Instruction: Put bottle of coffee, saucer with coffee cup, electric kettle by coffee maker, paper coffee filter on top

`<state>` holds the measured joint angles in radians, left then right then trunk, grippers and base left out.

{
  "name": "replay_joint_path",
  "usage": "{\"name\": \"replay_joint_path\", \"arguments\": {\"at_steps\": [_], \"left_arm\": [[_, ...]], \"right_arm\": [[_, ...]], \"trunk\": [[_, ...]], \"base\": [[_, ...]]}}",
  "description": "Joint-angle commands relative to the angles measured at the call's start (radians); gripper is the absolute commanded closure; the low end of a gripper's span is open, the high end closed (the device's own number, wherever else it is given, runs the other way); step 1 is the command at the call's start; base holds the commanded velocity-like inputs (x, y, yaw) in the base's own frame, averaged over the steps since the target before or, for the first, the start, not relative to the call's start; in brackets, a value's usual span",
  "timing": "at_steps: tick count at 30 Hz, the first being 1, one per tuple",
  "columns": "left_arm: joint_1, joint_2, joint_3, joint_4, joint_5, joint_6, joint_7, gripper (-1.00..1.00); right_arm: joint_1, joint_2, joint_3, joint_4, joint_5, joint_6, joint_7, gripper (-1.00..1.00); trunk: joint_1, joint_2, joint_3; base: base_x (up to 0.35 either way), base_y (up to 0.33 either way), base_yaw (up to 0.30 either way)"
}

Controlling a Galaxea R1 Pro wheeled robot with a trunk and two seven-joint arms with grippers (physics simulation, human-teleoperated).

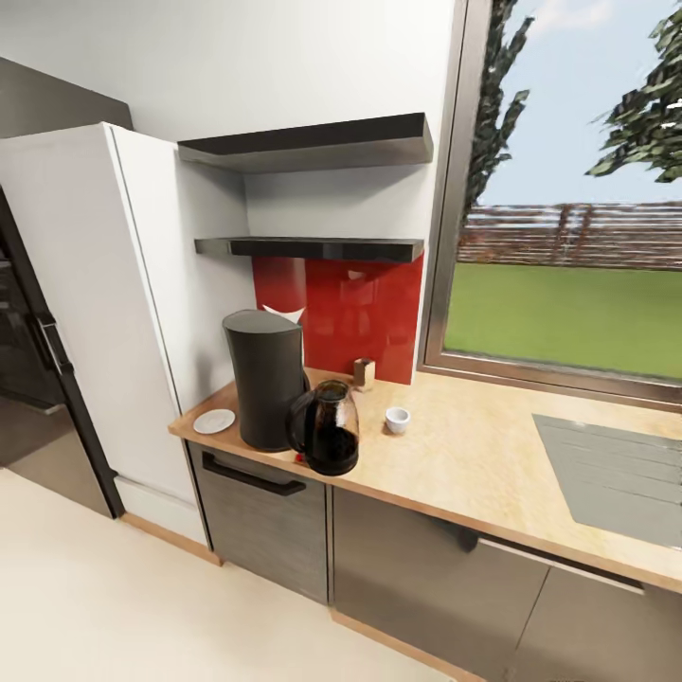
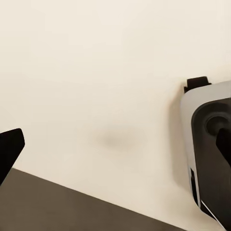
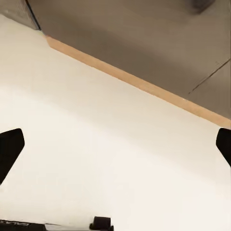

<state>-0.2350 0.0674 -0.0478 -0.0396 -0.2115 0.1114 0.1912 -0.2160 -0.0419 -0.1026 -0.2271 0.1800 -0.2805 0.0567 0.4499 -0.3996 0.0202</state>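
— Light-wood kitchen countertop (image 1: 493, 455): what stands on it?

— Coffee maker (image 1: 265, 379), electric kettle (image 1: 327, 428) close by its right side, saucer (image 1: 214, 421) beside it, coffee cup (image 1: 397, 419) apart, tan box (image 1: 364, 371) behind.

— Grippers?

— Left gripper (image 2: 115, 144) and right gripper (image 3: 115, 147) are wide open, empty, over pale floor (image 3: 96, 159).

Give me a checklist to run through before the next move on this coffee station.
1. Coffee maker on the countertop: ok.
2. Kettle next to the coffee maker: ok, just to the right of it.
3. Saucer next to the coffee maker: ok.
4. Cup on the saucer: not ok, it stands on the bare wood, past the kettle from the saucer.
5. Coffee bottle and paper filter found: cannot tell; the coffee maker's top looks bare.
6. Left gripper and right gripper free: ok, both open over the floor.
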Motion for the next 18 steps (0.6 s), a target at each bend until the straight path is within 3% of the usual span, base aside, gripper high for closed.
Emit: {"name": "replay_joint_path", "arguments": {"at_steps": [1, 12, 16, 18], "left_arm": [[0.0, -0.001, -0.004, -0.002, -0.007, 0.007, 0.002, -1.0], [0.0, -0.006, -0.005, -0.002, -0.006, 0.005, 0.0, -1.0], [0.0, -0.002, -0.004, 0.0, -0.006, 0.007, 0.0, -1.0], [0.0, 0.0, -0.004, 0.003, -0.006, 0.008, 0.001, -1.0]], "right_arm": [[0.0, 0.016, -0.009, -0.04, 0.007, -0.005, 0.005, -1.0], [0.0, 0.187, -0.008, -0.566, 0.004, -0.007, -0.003, -1.0], [0.0, 0.216, 0.012, -0.695, 0.003, -0.005, -0.003, -1.0], [0.0, 0.216, 0.031, -0.754, 0.003, -0.002, -0.004, -1.0]], "trunk": [[0.0, 0.0, 0.0], [0.0, 0.0, 0.0], [0.0, 0.0, 0.0], [0.0, 0.0, 0.0]], "base": [[-0.025, 0.0, 0.0], [-0.003, 0.0, 0.0], [0.0, 0.0, 0.0], [0.0, 0.0, 0.0]]}}
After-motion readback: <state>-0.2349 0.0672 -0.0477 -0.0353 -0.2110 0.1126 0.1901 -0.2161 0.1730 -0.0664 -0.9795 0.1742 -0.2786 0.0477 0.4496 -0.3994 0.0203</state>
